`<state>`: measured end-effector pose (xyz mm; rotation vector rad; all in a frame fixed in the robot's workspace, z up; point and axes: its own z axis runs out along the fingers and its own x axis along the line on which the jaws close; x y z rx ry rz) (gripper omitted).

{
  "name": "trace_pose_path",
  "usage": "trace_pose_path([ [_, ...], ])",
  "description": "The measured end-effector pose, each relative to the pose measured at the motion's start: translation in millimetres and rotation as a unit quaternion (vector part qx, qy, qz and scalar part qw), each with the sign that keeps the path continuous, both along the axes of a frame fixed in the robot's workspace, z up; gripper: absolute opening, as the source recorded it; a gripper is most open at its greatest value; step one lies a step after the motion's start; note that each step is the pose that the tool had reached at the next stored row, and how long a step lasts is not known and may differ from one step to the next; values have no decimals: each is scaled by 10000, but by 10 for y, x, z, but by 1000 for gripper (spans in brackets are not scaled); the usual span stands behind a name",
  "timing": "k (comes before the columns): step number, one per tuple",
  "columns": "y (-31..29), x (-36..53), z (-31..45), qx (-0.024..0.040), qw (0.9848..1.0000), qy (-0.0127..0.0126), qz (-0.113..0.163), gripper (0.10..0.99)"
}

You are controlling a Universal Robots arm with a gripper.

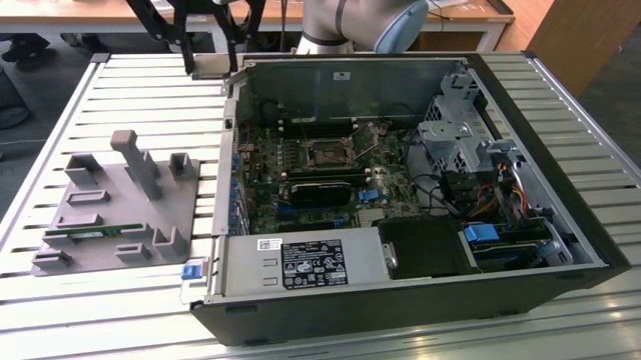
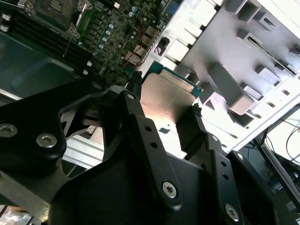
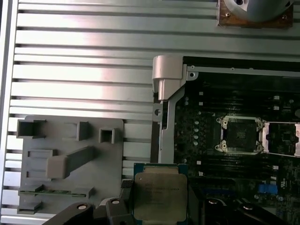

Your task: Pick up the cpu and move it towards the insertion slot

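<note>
While your end effector (image 2: 161, 110) is gripping the cpu (image 3: 158, 192) between its closed-in fingers, the pick-up is looking done: the chip is hanging clear of the gray fixture (image 3: 70, 159), near the open case's edge. The insertion slot (image 3: 240, 134) is sitting well apart. The exterior view is showing the slot (image 1: 329, 154) inside the case (image 1: 561, 187).

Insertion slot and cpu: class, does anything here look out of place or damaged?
Nothing stands out. The cpu sits squarely between the gripper's fingers, above the case edge. The insertion slot lies bare, its metal frame swung aside, with no visible damage.
</note>
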<state>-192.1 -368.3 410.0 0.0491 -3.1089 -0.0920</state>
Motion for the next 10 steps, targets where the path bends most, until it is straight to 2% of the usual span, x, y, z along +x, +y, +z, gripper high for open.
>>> trace_pose_path([
  [10, 80, 86, 0, 0, 10000, 0, 0, 545],
])
